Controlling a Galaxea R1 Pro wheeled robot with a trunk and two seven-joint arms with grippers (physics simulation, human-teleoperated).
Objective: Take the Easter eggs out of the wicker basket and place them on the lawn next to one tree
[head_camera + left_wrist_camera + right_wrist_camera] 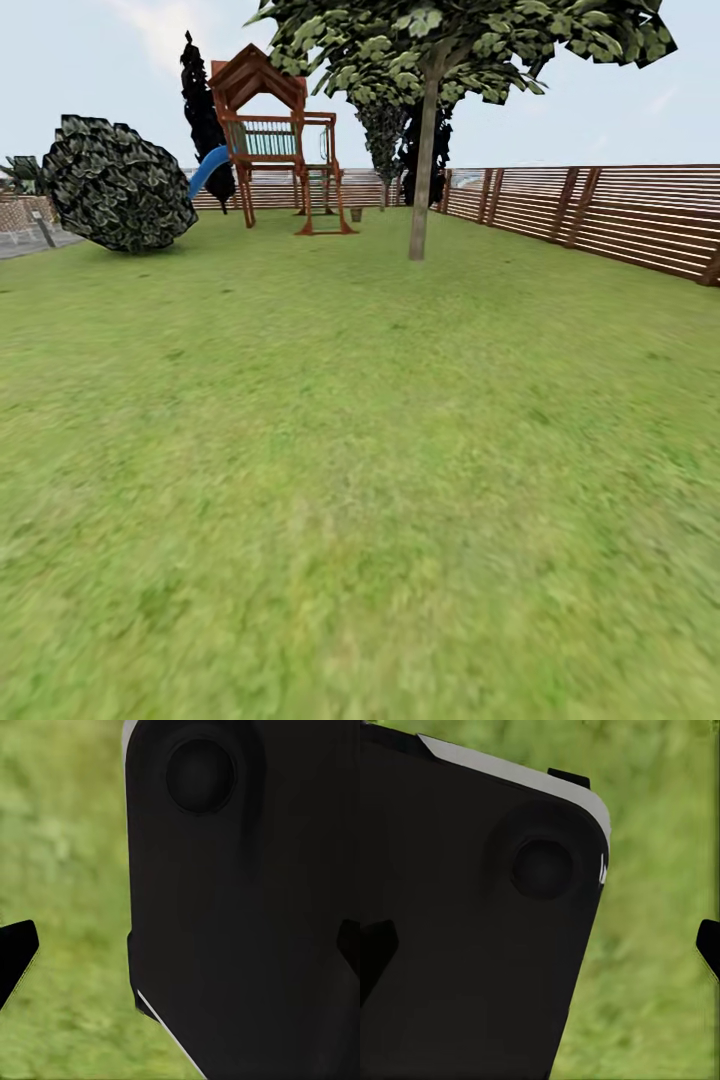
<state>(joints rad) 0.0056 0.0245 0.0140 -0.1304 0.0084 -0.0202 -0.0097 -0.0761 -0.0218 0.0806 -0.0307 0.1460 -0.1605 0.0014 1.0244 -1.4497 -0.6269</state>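
Well, from the head camera I have wide lawn [360, 480] ahead and no eggs or basket that I can make out. At the far left sits a dark rounded bush [118, 183]. Right of it, farther off, stands the wooden play frame [275, 140] with its blue slide. A small dark object [356, 213] sits on the grass just right of the frame's foot; it is too small for me to say whether that is the wicker basket. Next comes the tree [424, 150] with the pale straight trunk, and along the far right runs the slatted fence [600, 210].

On the left wrist camera a black robot body part [225, 907] blocks most of the picture; the left tool's dark fingertips [15, 952] sit at opposite edges with only grass and that body part between, so I read it as wide open and empty. The right tool's fingertips [709, 945] look likewise spread, holding nothing.

I judge the eggs will be light, hard, smooth and prone to roll, so I would pinch each across its middle.
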